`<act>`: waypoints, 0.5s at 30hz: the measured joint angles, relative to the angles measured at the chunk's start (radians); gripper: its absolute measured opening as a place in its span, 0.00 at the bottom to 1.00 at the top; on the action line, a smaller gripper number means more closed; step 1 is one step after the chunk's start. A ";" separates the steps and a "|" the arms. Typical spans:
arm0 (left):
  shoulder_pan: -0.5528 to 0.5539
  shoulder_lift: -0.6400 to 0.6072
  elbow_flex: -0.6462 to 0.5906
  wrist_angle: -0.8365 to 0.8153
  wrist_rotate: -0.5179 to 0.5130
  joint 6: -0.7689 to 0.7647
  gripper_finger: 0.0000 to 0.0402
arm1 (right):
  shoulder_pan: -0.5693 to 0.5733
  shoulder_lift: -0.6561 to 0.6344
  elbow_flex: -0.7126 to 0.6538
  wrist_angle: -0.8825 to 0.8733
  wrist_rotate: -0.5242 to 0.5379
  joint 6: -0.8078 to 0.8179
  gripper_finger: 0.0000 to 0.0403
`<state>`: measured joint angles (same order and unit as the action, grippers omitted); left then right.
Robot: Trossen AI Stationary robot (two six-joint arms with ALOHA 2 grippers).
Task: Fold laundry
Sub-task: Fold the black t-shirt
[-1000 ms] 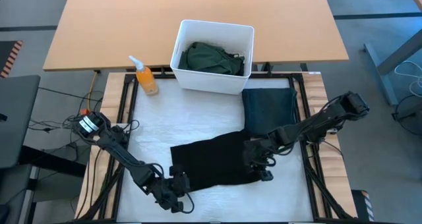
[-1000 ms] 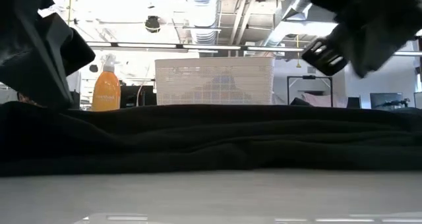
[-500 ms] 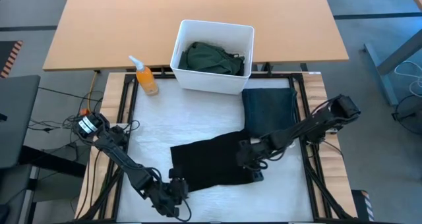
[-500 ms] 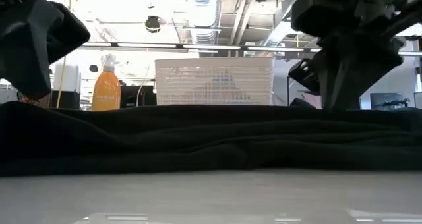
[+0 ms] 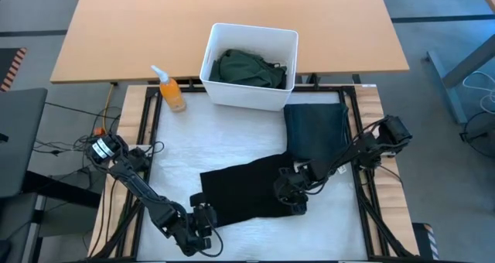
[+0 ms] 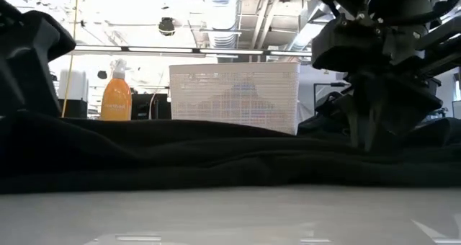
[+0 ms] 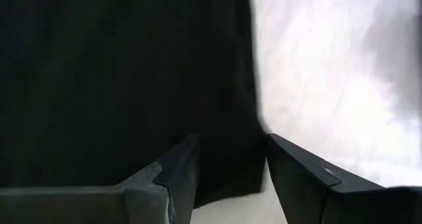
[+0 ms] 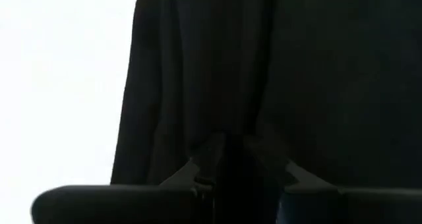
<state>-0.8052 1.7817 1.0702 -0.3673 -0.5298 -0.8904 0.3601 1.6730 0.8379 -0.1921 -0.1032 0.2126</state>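
White-covered table (image 5: 178, 147), both arms low: left hand (image 5: 203, 219) parted at black garment's (image 5: 247, 189) corner, right hand (image 5: 292, 195) part open at its edge.

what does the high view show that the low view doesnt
Only the high view shows the green garment inside the bin, the folded dark cloth, and the left gripper at the black garment's corner. Only the low view shows the room's ceiling beyond. Both share the black garment, bin, orange bottle and the right gripper down on the garment.
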 joint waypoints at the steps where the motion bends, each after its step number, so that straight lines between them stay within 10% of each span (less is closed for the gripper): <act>1: -0.001 0.011 0.000 0.022 0.003 -0.006 0.41 | -0.002 -0.001 0.000 0.000 0.000 0.000 0.20; 15: -0.025 0.163 0.088 -0.056 0.184 0.029 0.34 | -0.002 -0.015 -0.003 -0.005 -0.006 -0.003 0.20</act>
<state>-0.8303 1.9449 1.1580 -0.4233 -0.3460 -0.8612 0.3576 1.6576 0.8349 -0.1972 -0.1093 0.2101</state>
